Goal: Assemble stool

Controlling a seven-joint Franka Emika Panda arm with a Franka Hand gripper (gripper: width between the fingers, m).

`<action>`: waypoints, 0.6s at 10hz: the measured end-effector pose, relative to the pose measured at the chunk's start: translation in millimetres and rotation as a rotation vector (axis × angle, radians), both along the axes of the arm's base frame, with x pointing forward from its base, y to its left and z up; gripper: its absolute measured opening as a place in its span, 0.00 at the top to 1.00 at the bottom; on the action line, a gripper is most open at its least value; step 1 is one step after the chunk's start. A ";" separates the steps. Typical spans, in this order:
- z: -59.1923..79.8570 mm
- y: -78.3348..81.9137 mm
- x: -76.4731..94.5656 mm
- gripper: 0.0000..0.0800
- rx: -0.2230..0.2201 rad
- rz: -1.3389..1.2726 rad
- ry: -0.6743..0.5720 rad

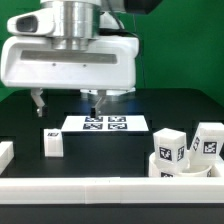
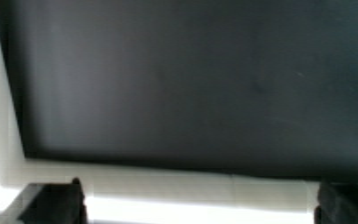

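Observation:
My gripper (image 1: 65, 104) hangs open above the front of the black table, in front of the marker board, with nothing between its fingers. One white stool leg (image 1: 53, 143) with a tag lies alone towards the exterior view's left. Two more tagged legs (image 1: 170, 148) (image 1: 208, 140) stand at the exterior view's right, beside or on the round seat (image 1: 186, 173), which is only partly visible. In the wrist view the gripper (image 2: 202, 205) shows two dark fingertips (image 2: 55, 200) far apart over a blurred white strip (image 2: 194, 185) and bare black table.
The marker board (image 1: 105, 123) lies flat in the middle, behind the gripper. A long white border rail (image 1: 90, 190) runs along the front, and another rail piece (image 1: 5, 152) sits at the exterior view's left edge.

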State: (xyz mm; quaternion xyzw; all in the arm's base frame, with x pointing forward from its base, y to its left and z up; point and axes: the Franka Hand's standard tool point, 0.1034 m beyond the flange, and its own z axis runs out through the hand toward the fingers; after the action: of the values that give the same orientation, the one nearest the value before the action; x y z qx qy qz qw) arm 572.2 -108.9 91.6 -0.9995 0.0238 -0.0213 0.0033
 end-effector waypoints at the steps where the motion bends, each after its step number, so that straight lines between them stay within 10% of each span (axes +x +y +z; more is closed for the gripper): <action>1: -3.8 -4.2 -4.3 0.19 0.019 -0.015 0.008; 6: -13.2 3.6 -15.4 0.19 0.036 -0.011 0.061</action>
State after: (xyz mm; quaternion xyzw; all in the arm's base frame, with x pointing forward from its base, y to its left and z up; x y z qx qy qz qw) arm 556.8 -105.3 78.4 -0.9993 0.0300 0.0094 0.0204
